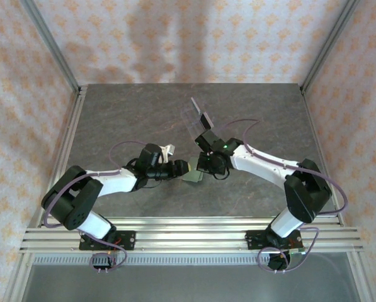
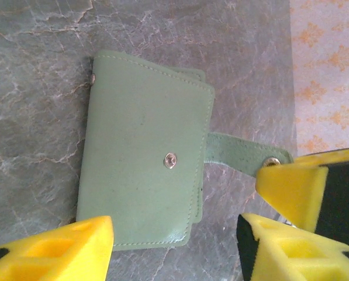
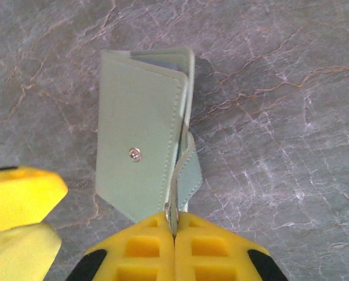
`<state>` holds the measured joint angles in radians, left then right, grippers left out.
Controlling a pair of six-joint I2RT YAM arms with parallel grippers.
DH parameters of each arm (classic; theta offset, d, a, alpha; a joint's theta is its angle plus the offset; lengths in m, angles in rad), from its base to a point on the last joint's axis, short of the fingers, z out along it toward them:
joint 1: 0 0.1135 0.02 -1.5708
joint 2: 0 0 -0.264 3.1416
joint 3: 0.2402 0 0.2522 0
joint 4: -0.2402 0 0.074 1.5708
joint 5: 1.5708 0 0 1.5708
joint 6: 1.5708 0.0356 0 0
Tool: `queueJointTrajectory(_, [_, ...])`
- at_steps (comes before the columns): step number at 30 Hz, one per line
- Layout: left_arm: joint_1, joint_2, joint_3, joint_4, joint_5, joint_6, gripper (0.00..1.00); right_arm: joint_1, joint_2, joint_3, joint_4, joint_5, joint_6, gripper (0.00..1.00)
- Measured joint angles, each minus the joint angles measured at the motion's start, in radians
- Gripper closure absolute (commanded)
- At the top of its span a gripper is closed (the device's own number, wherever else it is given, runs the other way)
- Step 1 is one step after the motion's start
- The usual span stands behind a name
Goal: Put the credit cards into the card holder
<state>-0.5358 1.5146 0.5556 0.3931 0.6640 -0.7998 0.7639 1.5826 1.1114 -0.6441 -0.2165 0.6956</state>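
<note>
The card holder (image 2: pixel 145 152) lies folded shut on the table (image 2: pixel 34 58) between the arms, its snap tab (image 3: pixel 189 170) pinched tight in the right claw (image 3: pixel 174 231), while the left claw (image 2: pixel 174 243) hangs spread wide over it, gripping nothing. A pull on the tab may drag the whole holder instead of opening it, since nothing pins it, or the thin strap may slip free
</note>
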Motion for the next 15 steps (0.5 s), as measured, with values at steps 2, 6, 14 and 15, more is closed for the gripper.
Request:
queueJointTrajectory(2, [0.000,0.000,0.010,-0.020,-0.008,0.014,0.37,0.004,-0.003,0.000,-0.010,0.000,-0.016,1.00])
queueJointTrajectory(6, [0.000,-0.003,0.034,-0.078,-0.021,0.047,0.33,0.005,-0.019,0.005,-0.035,0.000,-0.045,1.00])
queueJointTrajectory(14, [0.000,-0.018,0.063,-0.169,-0.028,0.114,0.30,0.006,-0.056,0.044,-0.037,-0.053,-0.070,1.00])
queueJointTrajectory(15, [0.000,-0.018,0.066,-0.177,-0.029,0.123,0.30,0.006,-0.056,0.049,-0.035,-0.059,-0.071,1.00])
